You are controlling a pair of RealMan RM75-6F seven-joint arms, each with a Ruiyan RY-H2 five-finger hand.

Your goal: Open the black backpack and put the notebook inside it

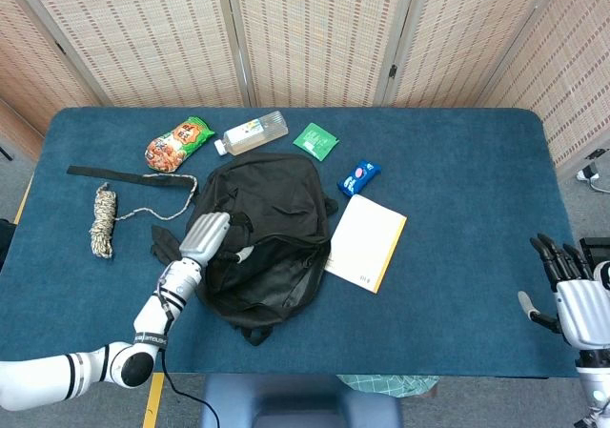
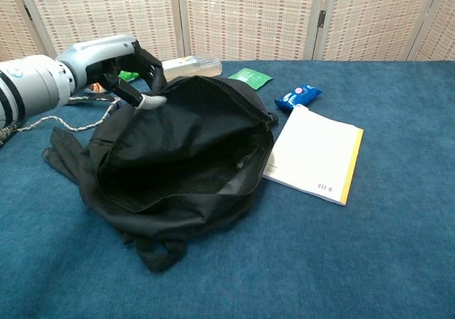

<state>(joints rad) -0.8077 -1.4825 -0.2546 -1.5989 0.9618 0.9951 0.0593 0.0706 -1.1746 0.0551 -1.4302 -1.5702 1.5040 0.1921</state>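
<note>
The blue surface (image 1: 457, 161) carries the black backpack (image 2: 178, 163), which lies left of centre with its mouth gaping wide toward the chest view. The notebook (image 1: 365, 242) lies flat just beside the backpack's right edge, its near corner touching the fabric. The left hand (image 2: 117, 63) grips the lifted flap at the backpack's left rim, fingers (image 2: 146, 62) curled around the cloth. The right hand (image 1: 572, 299) hangs off the surface's right edge, fingers spread, holding nothing
</note>
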